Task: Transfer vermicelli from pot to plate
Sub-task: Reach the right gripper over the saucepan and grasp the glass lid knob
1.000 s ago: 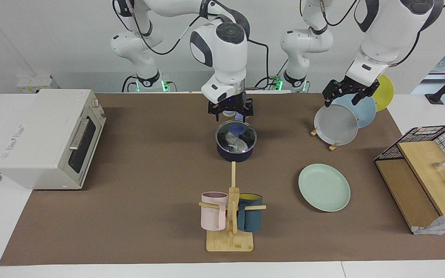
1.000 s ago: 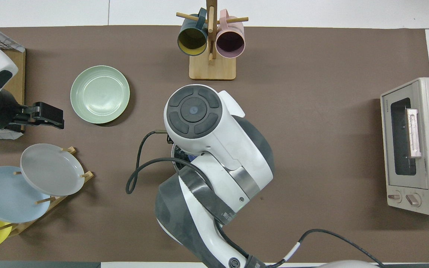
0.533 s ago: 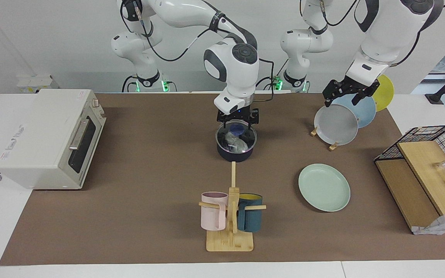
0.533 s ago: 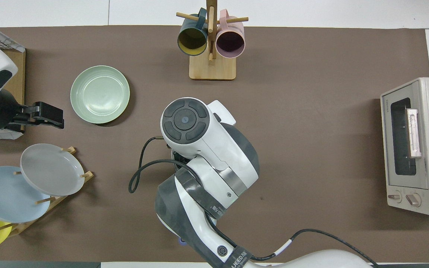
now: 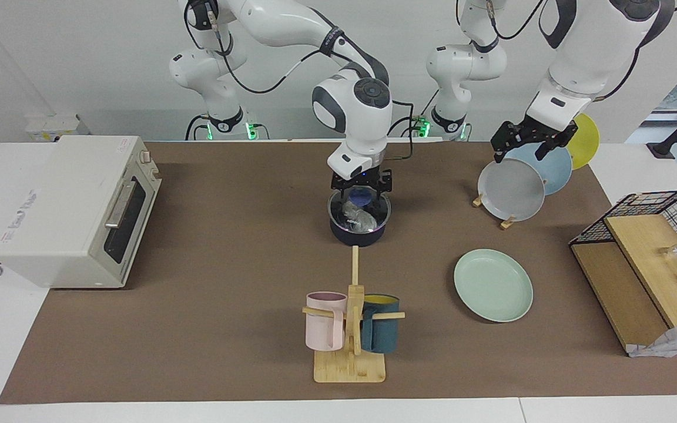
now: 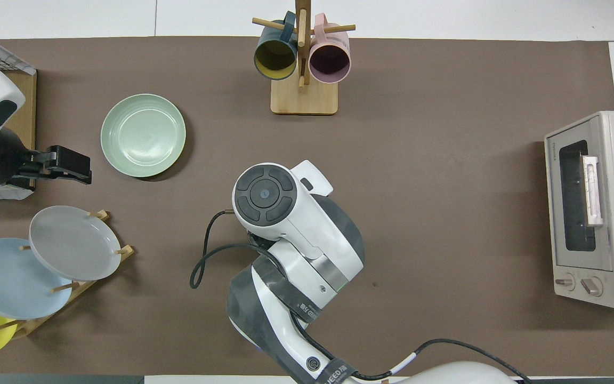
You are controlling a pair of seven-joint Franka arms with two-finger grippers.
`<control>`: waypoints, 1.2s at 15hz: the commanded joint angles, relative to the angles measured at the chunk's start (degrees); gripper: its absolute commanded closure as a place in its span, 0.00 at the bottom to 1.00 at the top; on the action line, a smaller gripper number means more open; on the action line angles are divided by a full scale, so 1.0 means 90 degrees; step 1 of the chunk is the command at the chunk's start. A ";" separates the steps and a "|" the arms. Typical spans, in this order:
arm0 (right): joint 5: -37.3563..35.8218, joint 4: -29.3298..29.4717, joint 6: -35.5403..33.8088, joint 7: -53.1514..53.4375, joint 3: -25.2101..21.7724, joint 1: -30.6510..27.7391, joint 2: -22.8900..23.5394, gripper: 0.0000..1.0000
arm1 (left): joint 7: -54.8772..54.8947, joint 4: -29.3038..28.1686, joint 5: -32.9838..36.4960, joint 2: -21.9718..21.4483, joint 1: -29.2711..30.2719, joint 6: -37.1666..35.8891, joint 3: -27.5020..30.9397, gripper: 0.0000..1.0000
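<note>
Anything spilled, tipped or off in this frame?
Nothing spilled or tipped. The glass lid is on the pot, so the vermicelli is covered; the right gripper, fingers open, is at the lid's knob. The green plate lies flat and bare. The left gripper waits high up beside the plate rack.

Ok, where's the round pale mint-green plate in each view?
Facing view: round pale mint-green plate lies lower right of centre.
Overhead view: it lies upper left.
Shared landmark: wooden mug stand, beside the plate, which lies toward the left arm's end of the table.
</note>
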 commanded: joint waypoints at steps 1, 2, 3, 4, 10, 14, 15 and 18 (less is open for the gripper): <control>-0.0007 -0.0343 0.0205 0.0139 -0.0012 0.0021 -0.0210 0.03 | -0.0017 -0.0115 0.0115 -0.0147 0.0065 0.0090 -0.0044 0.00; -0.0007 -0.0372 0.0224 0.0139 -0.0012 0.0021 -0.0200 0.08 | -0.0017 -0.0115 0.0115 -0.0147 0.0075 0.0090 -0.0054 0.00; -0.0007 -0.0382 0.0273 0.0139 -0.0012 0.0021 -0.0200 0.10 | -0.0017 -0.0115 0.0115 -0.0147 0.0075 0.0090 -0.0044 0.00; -0.0007 -0.0382 0.0283 0.0139 -0.0012 0.0021 -0.0200 0.14 | -0.0017 -0.0106 0.0115 -0.0147 0.0065 0.0090 -0.0044 0.00; -0.0007 -0.0372 0.0293 0.0139 -0.0012 0.0021 -0.0190 0.21 | 0.0012 -0.0106 0.0115 -0.0137 0.0065 0.0196 -0.0054 0.00; -0.0007 -0.0314 0.0293 0.0109 -0.0012 0.0011 -0.0171 0.49 | 0.0012 -0.0096 0.0115 -0.0118 0.0065 0.0285 -0.0054 0.00; -0.0007 -0.0304 0.0293 0.0119 -0.0012 0.0011 -0.0161 0.55 | 0.0002 -0.0096 0.0115 -0.0127 0.0065 0.0285 -0.0054 0.00; -0.0017 -0.0187 0.0235 0.0119 -0.0012 0.0011 -0.0151 0.58 | -0.0008 -0.0096 0.0115 -0.0118 0.0055 0.0363 -0.0054 0.00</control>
